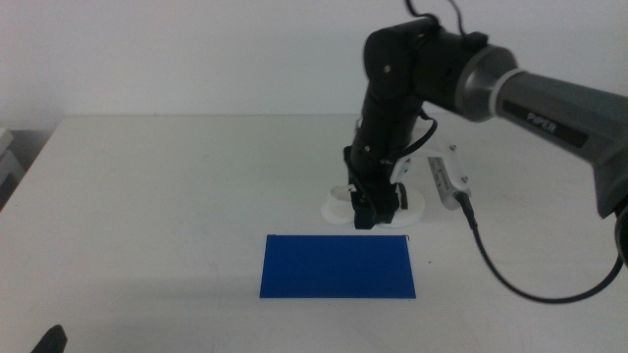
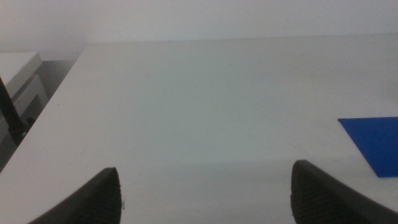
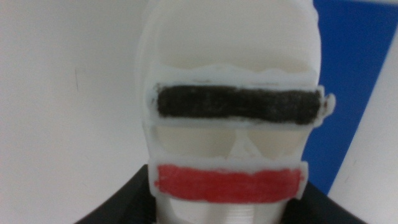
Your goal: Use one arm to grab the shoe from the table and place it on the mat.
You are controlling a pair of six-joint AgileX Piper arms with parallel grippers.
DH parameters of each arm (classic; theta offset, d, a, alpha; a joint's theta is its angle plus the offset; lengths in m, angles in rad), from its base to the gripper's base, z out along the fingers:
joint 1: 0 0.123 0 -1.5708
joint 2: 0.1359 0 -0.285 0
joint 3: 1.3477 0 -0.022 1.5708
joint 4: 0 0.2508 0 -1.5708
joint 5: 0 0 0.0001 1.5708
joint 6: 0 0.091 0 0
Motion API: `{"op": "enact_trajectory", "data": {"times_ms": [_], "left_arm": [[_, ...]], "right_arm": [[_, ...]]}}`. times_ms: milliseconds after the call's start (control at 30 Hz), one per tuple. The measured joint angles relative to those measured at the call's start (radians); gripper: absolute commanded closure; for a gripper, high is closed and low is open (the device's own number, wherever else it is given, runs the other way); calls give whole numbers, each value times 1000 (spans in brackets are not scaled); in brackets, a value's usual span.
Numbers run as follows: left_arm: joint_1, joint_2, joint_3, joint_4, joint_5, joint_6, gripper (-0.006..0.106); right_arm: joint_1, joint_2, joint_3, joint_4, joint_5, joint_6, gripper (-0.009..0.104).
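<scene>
A large plain white rectangular tabletop (image 1: 167,196) filled the frame. At lower centre lay a flat dark blue rectangular mat (image 1: 338,267). A small white chunky-soled sandal (image 1: 339,207) was held in my right gripper just above it.

I see a plain pale wall (image 1: 196,49) behind the table (image 1: 147,196). A white cabinet (image 2: 22,74) and a dark rod (image 2: 9,107) stand just off the table's left edge.
</scene>
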Motion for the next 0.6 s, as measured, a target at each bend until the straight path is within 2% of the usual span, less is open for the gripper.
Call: {"op": "enact_trajectory", "data": {"times_ms": [100, 233, 600], "left_arm": [[0, 0, 0, 0, 0, 0, 7], [0, 0, 0, 0, 0, 0, 7], [0, 0, 0, 0, 0, 0, 7]], "right_arm": [[33, 0, 0, -64, 1, -164, 99], [53, 0, 0, -135, 4, -476, 99], [55, 0, 0, -248, 10, -1400, 99]]}}
